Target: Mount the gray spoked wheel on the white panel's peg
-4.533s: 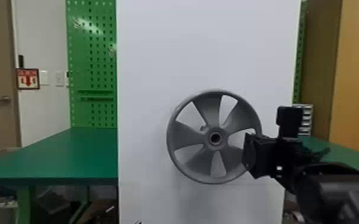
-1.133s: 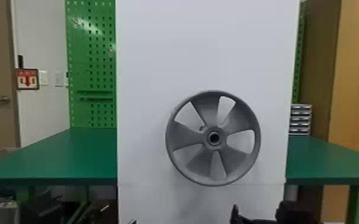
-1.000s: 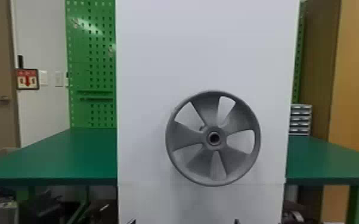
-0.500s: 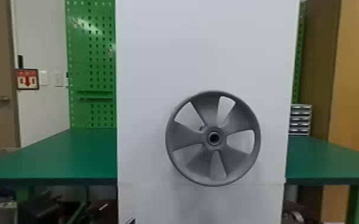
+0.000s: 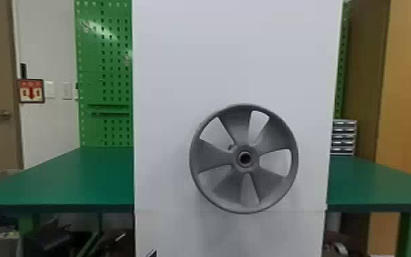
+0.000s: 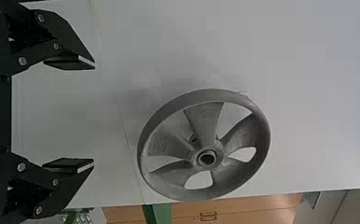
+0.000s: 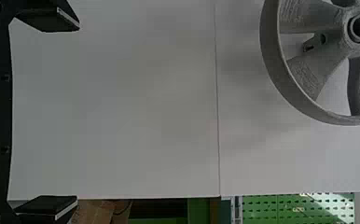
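Note gray spoked wheel [image 5: 211, 157] at white panel [image 5: 181, 51], between one and two o'clock from left gripper [image 6: 94, 114] in head view. Log left gripper, right gripper [image 7: 78, 113] spread, empty. Probably seated; likely needs no regrasp.

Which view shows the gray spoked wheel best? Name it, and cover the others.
The head view: the whole gray spoked wheel appears nearly face-on, with nothing in front of it. The left wrist view also takes in its full rim, but at a slant; in the right wrist view, the picture's edge cuts it off.
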Motion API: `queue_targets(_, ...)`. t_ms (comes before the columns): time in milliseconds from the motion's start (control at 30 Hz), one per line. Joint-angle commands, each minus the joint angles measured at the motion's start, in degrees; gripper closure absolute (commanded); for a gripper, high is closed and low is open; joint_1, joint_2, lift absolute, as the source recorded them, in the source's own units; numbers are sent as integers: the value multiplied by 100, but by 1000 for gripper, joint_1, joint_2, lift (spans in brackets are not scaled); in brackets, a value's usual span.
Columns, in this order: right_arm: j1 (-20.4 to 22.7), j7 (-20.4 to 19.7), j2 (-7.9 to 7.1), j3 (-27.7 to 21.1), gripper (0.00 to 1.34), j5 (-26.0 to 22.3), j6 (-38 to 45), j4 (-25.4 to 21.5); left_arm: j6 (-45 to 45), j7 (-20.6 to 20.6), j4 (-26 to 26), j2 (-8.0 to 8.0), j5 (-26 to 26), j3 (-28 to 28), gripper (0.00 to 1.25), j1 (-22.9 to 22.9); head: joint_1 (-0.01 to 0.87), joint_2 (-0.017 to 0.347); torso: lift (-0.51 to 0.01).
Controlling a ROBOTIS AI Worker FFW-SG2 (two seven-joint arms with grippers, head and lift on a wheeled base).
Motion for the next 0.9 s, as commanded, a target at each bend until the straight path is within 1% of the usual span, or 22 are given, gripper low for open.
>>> queue_targets(0, -18, 8, -58, 47, -2, 18, -288, 274, -15, 0, 9, -8, -4, -5, 502, 7, 123, -8, -407)
queue_targets(467, 26, 8, -67, 47, -2, 0, -428, 547, -50, 0, 9, -44, -13, -5, 502, 7, 123, -8, -407)
queue_targets(867, 35, 8, -67, 82, -2, 18, -463, 600, -50, 0, 9, -79, -13, -31, 504, -2, 123, -8, -407)
